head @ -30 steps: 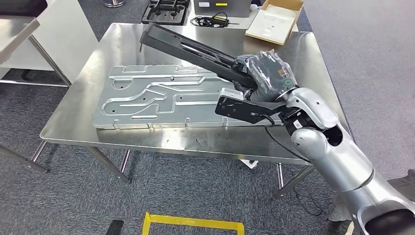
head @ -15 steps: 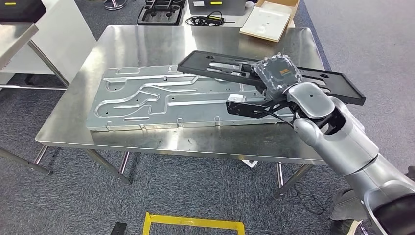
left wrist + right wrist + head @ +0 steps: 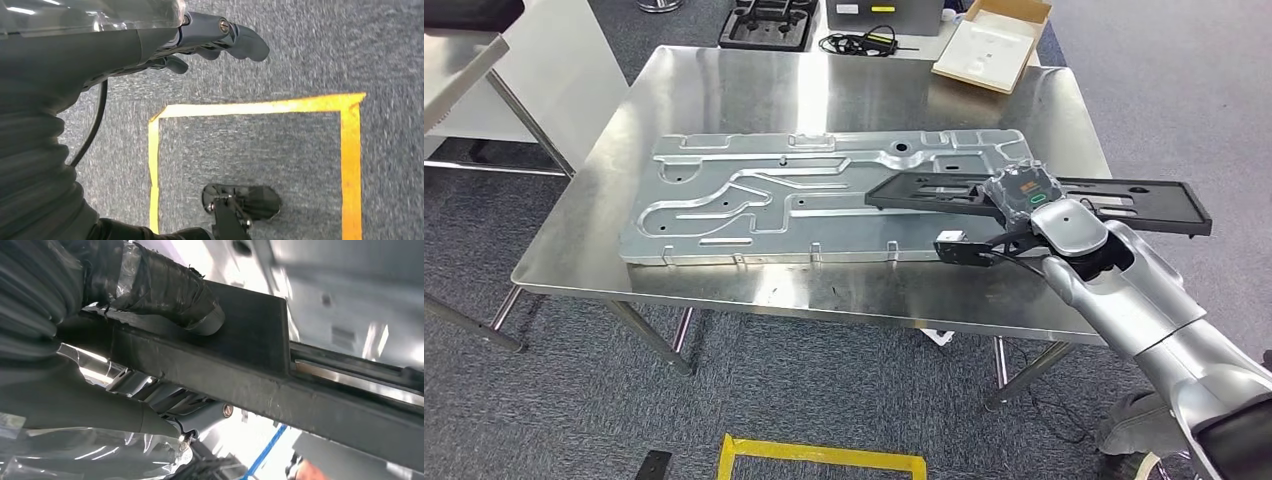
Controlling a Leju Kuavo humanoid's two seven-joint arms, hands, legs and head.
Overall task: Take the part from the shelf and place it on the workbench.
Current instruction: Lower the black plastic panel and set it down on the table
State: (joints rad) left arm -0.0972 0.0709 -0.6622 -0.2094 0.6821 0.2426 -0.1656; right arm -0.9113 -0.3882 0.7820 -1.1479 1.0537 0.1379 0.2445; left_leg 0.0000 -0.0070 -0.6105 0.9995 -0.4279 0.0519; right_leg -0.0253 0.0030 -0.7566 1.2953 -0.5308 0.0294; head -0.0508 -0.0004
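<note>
Since 0.5 s ago the black part (image 3: 1064,195) had dropped lower and levelled out, now lying nearly flat just above the bench's right side, one end over the sheet-metal panel (image 3: 824,195), the other overhanging the workbench (image 3: 724,90) edge. Some of that shift may have been camera motion.

Nearest the robot, yellow floor tape (image 3: 819,455) marked the carpet. The left hand (image 3: 220,37) hung over that carpet, fingers loosely curled, holding nothing. The right hand (image 3: 1024,190) gripped the part near its middle; in the right wrist view its taped thumb (image 3: 170,287) pressed on the part's underside, fingers above.

Step, as judged: placing phase, part carried and not yet released. Contact with the panel could not be told. Next move would call for lowering until supported, probably shifting inward to reduce overhang, then opening.

At the bench's far side: a cardboard box (image 3: 989,40).
</note>
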